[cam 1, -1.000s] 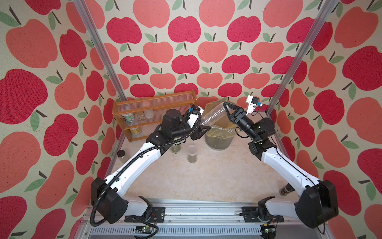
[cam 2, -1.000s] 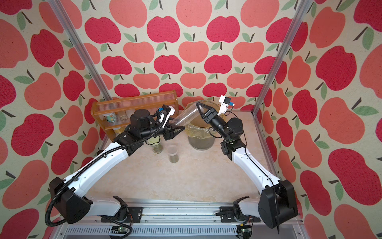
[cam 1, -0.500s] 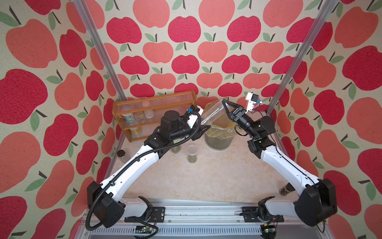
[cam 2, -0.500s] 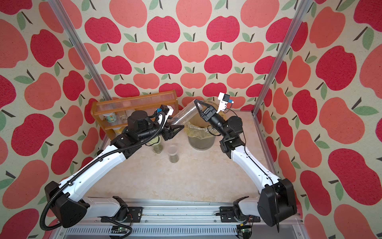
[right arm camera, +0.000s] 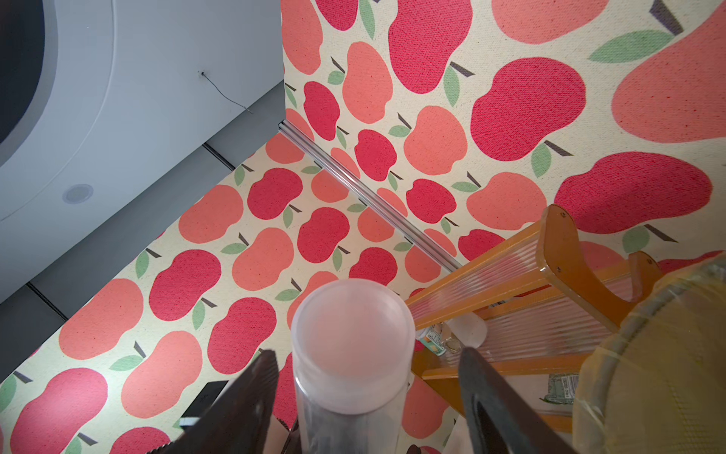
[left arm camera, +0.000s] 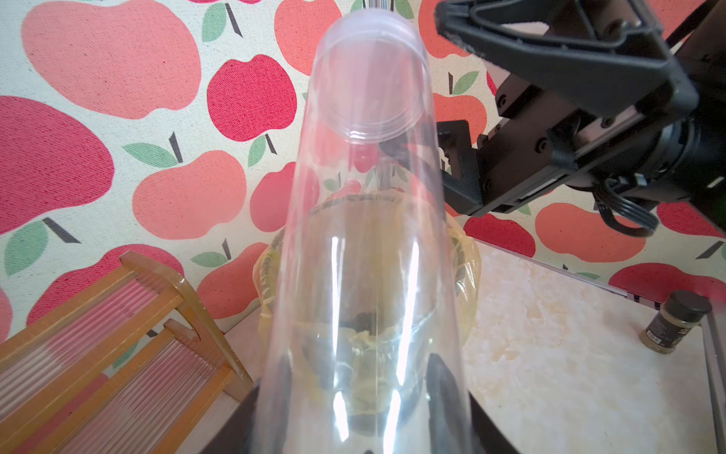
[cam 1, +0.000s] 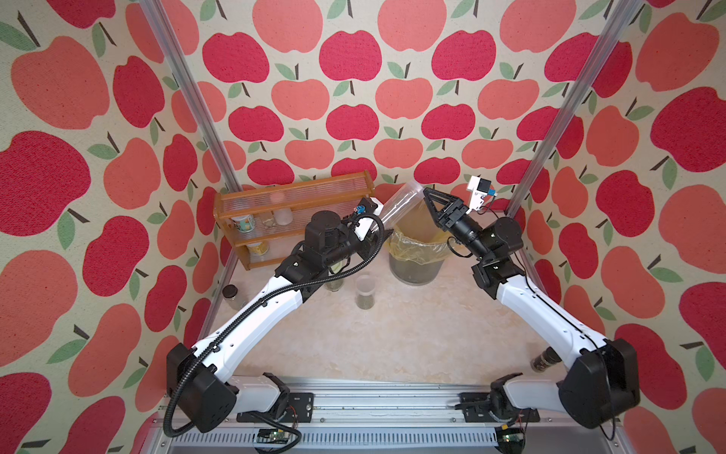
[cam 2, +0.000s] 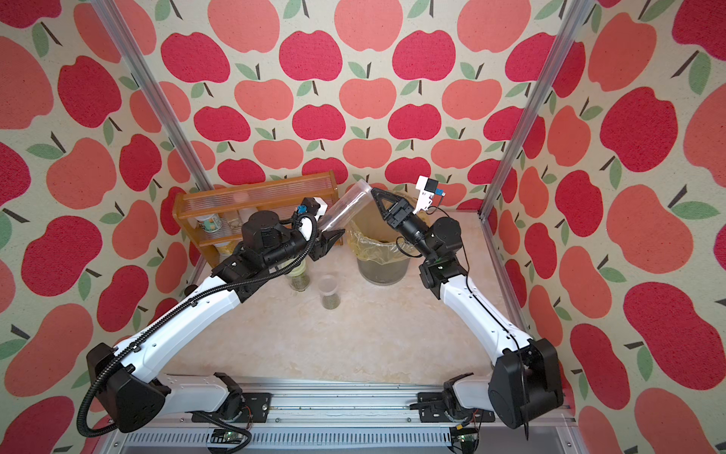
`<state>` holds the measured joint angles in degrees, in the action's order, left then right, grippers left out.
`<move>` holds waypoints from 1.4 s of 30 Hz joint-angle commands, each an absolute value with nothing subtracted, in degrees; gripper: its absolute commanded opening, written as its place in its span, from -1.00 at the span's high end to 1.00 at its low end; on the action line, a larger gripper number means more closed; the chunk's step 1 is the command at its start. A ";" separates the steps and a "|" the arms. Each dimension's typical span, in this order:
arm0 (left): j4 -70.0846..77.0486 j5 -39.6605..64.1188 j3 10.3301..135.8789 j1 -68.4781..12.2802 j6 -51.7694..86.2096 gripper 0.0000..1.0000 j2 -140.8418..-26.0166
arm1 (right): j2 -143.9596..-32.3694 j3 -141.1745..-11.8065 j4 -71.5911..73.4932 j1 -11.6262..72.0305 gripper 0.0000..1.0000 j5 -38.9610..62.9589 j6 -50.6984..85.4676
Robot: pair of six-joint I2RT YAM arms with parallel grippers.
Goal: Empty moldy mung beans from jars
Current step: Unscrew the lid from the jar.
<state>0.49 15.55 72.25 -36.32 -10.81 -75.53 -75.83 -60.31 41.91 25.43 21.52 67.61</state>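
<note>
My left gripper [cam 1: 376, 232] [left arm camera: 365, 412] is shut on the lower end of the tall slim tube [cam 1: 400, 204] [cam 2: 347, 206] [left arm camera: 369, 236]. The tube is tilted over the bin, with its frosted cap [right arm camera: 353, 346] at the raised end, and looks empty. My right gripper [cam 1: 426, 193] [right arm camera: 365, 397] stands open around that cap, its fingers [right arm camera: 251, 397] clear of it on both sides. On the table stands the short cylinder jar [cam 1: 365, 293] [cam 2: 329, 293] with mung beans [cam 1: 365, 302] at its bottom. The squat jar [cam 2: 299, 277] is half hidden under my left arm.
A bin lined with a yellow bag [cam 1: 396, 239] [cam 2: 363, 245] stands at the back under the tube. The wooden rack [cam 1: 294, 196] with tubs is at the back left. A dark-capped small jar [cam 1: 230, 293] stands by the left wall, another [cam 1: 544, 359] by my right arm.
My right gripper, earlier shut on the tube's cap, has opened off it. My left arm has drawn back a little to the left with the tube.
</note>
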 commanded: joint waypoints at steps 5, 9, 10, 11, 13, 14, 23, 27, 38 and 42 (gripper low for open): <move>3.44 7.56 70.66 -40.08 -21.98 0.18 -76.52 | -71.97 -62.46 32.07 25.00 -0.58 20.90 64.08; 4.07 4.76 70.81 -41.75 -24.89 0.18 -77.97 | -70.61 -63.84 26.07 25.22 -0.57 20.35 61.37; 4.44 3.95 70.76 -42.30 -25.94 0.18 -78.18 | -70.37 -64.00 25.15 25.30 -0.57 20.22 60.99; 4.73 3.18 70.65 -42.95 -26.97 0.18 -78.52 | -70.10 -63.99 25.04 25.28 -0.54 20.05 60.90; 4.75 1.83 70.92 -43.80 -28.23 0.18 -79.22 | -69.81 -63.63 25.35 25.30 -0.45 19.78 61.00; 4.79 1.28 71.01 -44.07 -28.80 0.18 -79.55 | -69.70 -63.50 25.40 25.24 -0.40 19.78 61.03; 5.23 -0.52 70.82 -44.71 -30.11 0.19 -80.02 | -69.95 -62.32 27.23 24.96 -0.32 19.86 62.39; 5.42 -0.12 70.63 -44.57 -29.96 0.19 -79.66 | -70.05 -61.80 28.19 24.61 -0.40 19.88 63.34; 7.15 -0.36 69.02 -44.63 -29.71 0.20 -78.88 | -70.12 -60.14 31.73 23.99 -0.41 19.15 65.31; 8.20 -0.11 68.21 -44.65 -29.48 0.20 -78.05 | -70.73 -60.63 31.09 23.98 -0.41 19.78 65.44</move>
<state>7.14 0.82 69.23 -44.53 -29.52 -79.18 -71.37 -60.40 27.97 24.29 18.96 64.66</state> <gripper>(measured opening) 0.559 0.706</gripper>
